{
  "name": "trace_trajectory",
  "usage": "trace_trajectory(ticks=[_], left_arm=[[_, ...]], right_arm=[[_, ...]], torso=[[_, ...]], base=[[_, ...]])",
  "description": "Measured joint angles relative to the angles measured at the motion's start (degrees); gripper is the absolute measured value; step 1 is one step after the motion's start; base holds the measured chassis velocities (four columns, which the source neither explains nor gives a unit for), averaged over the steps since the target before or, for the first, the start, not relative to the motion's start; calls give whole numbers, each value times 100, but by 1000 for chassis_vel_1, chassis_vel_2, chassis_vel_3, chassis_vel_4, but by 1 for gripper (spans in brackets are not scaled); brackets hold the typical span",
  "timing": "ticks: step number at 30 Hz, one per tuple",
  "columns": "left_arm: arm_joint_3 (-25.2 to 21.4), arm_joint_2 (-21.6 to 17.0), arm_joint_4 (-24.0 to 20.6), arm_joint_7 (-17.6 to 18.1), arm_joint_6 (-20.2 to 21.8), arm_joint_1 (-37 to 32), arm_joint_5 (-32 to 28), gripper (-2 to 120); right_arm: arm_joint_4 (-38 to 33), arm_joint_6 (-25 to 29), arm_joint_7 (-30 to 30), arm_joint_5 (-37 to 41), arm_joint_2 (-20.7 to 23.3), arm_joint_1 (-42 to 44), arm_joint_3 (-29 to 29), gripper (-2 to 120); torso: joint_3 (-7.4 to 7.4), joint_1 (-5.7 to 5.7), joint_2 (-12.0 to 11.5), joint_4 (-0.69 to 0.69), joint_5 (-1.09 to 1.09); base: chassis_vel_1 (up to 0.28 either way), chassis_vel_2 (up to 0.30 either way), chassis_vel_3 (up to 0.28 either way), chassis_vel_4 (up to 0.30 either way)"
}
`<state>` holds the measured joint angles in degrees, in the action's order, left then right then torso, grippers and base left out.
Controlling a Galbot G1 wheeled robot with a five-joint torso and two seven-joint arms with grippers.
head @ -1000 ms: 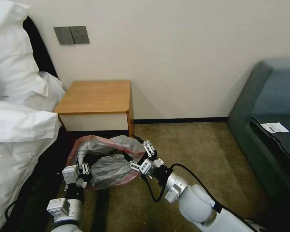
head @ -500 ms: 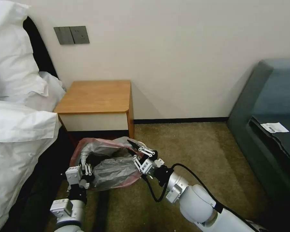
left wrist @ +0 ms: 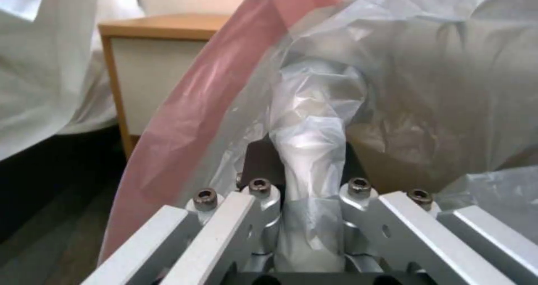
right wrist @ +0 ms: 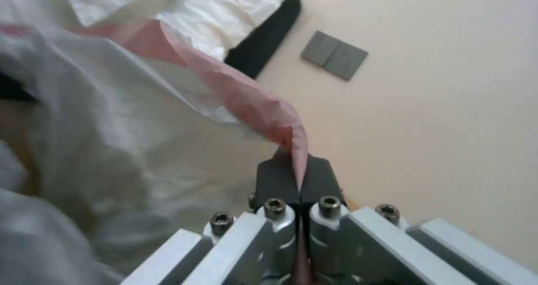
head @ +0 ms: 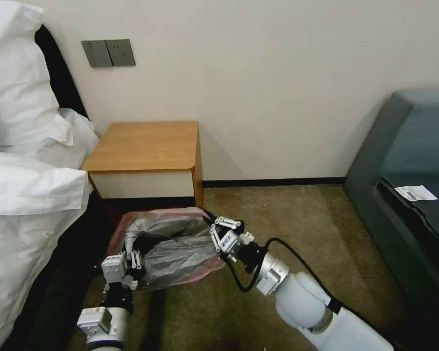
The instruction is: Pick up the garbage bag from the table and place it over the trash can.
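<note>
Thin, crinkly, translucent grey garbage bag (head: 173, 246) with a pink-red band along its rim is being held spread open low over the carpet (head: 288, 219), in front of the tabletop (head: 144, 145), which is orange-brown wood with a white drawer front. The bag is being gripped from both sides. Left tool (head: 131, 259) is being kept clamped on a bunched, twisted fold of grey plastic at the bag's near-left edge; in the left wrist view the fold is being pinched between the dark pads (left wrist: 255, 167) of that tool (left wrist: 305, 180). Right tool (head: 215, 230) has just closed on the bag's right rim; in the right wrist view the pink band is being squeezed flat between the pads (right wrist: 277, 178) of this tool (right wrist: 300, 180). The trash can is being hidden under the draped plastic and cannot be made out. White bedding (head: 29, 195) is being cut off at the left.
</note>
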<state>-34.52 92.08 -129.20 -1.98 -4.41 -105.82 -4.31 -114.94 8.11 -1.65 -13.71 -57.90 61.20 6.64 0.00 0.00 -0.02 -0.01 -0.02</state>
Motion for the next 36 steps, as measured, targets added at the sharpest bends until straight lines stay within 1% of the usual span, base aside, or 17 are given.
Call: trace_trajectory(ticks=[5,10,17,22,26,27,31,32,36], left_arm=[[13,-23,-187,-2,-94,-105,14,9],[-16,-47,-489,-38,-93,-92,-201,9],[-13,-80,-679,-146,-73,-97,-461,9],[8,-105,-753,-173,-43,-104,-667,9],[53,-130,-851,-180,137,-79,-1127,9],[53,-130,-851,-180,137,-79,-1127,9],[17,-126,-864,-151,298,30,-1491,9],[17,-126,-864,-151,298,30,-1491,9],[2,-108,-864,-68,460,105,-1805,9]], right_arm=[[33,-3,33,162,210,-72,-214,0],[57,0,53,331,400,-20,-383,0],[93,19,96,452,517,6,-548,0],[110,39,132,481,526,27,-645,0],[214,177,204,491,483,72,-742,0],[214,177,204,491,483,72,-742,0],[254,243,219,471,428,174,-776,0],[254,243,219,471,428,174,-776,0],[328,294,219,415,320,239,-752,0]], torso=[[0,0,0,0,0],[0,0,0,-1,0],[0,0,0,0,0],[0,0,0,0,-1],[0,0,0,0,0],[0,0,0,0,0],[0,0,0,0,-1],[0,0,0,0,-1],[0,0,0,0,-1]], base=[[0,0,0,0],[0,0,0,0],[0,0,0,0],[0,0,0,0],[0,0,0,0],[0,0,0,0],[0,0,0,0],[0,0,0,0],[0,0,0,0]])
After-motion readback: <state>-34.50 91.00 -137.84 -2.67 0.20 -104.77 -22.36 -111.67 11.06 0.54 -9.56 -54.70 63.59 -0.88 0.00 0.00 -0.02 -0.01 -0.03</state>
